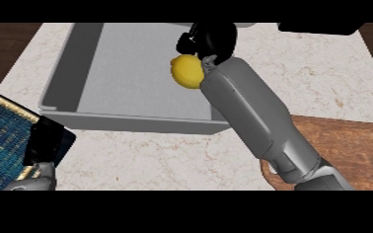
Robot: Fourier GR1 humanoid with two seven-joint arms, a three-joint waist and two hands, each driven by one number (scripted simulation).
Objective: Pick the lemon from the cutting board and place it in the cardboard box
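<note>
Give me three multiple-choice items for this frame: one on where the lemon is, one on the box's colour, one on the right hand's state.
1. Where is the lemon?
A. On the cutting board
B. Over the inside of the box, at the right hand
C. On the bare counter

2. What colour is the box?
A. Grey
B. Red
C. Green

3. What is the right hand doing?
A. Resting open and flat on the counter
B. Curled shut on nothing
C. Curled round the lemon

Answers:
1 B, the lemon shows against the box floor, far from the cutting board.
2 A, walls and floor are grey.
3 C, the lemon shows just under its curled fingers.
</note>
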